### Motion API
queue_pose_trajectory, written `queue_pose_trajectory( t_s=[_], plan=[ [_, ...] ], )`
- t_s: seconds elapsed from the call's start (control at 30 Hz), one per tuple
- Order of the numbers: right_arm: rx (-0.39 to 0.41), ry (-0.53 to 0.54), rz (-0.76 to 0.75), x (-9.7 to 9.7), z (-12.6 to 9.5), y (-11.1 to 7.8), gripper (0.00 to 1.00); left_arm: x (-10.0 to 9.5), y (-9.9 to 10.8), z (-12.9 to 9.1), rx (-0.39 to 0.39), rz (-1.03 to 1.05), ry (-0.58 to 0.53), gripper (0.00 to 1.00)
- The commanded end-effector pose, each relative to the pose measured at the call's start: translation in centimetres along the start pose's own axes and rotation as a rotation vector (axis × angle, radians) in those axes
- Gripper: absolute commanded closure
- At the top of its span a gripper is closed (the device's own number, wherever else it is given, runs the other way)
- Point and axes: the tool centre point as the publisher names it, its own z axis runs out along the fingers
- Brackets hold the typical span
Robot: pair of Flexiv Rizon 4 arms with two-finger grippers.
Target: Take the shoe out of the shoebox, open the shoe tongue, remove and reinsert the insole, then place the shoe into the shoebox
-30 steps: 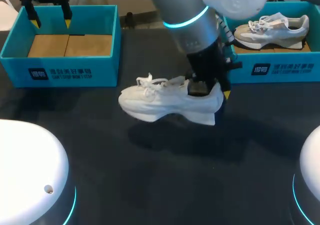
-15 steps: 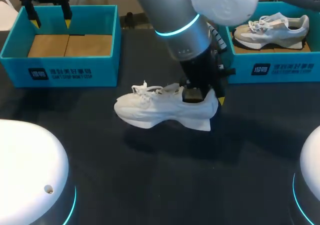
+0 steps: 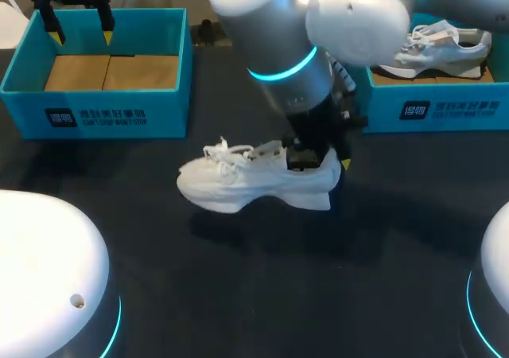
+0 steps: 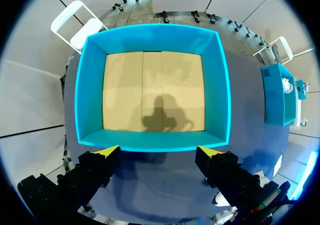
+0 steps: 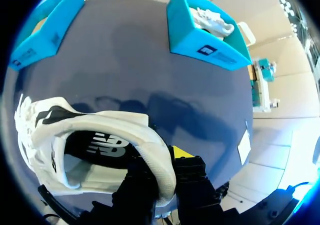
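A white sneaker [image 3: 238, 184] hangs just above the dark table's middle, toe pointing left. My right gripper [image 3: 318, 159] is shut on its heel collar. In the right wrist view the sneaker [image 5: 100, 130] shows its open mouth and dark insole, with the heel rim pinched in the gripper [image 5: 165, 170]. My left gripper [image 3: 79, 25] stands open over the far edge of the left teal shoebox [image 3: 95, 115]. From the left wrist view that shoebox [image 4: 220, 85] holds only its brown cardboard floor, and the gripper [image 4: 157, 152] has nothing between its fingers.
A second teal shoebox [image 3: 433, 110] at the back right holds a grey and white sneaker [image 3: 445, 44]. My right arm's big elbow hides part of the table between the boxes. Dark table spreads in front of the held sneaker.
My right arm has carried the white sneaker a little to the left and toward the table's front. The left arm has not moved.
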Motion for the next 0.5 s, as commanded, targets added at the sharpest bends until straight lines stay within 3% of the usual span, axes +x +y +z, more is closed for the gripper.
queue_pose_trajectory(
  t_s=[0.03,0.2,0.5],
  plan=[
    [-0.019,0.033,-0.020,0.0,1.9,-0.1,1.00,0.0,0.1,0.0,0.002,0.000,0.000,0.00],
    [-0.038,0.024,-0.034,1.2,3.9,-0.1,1.00,0.0,0.1,0.0,0.002,0.000,0.000,0.00],
    [-0.045,0.016,-0.043,1.5,7.2,0.1,1.00,0.0,0.1,0.0,0.002,0.000,0.000,0.00]
  ],
)
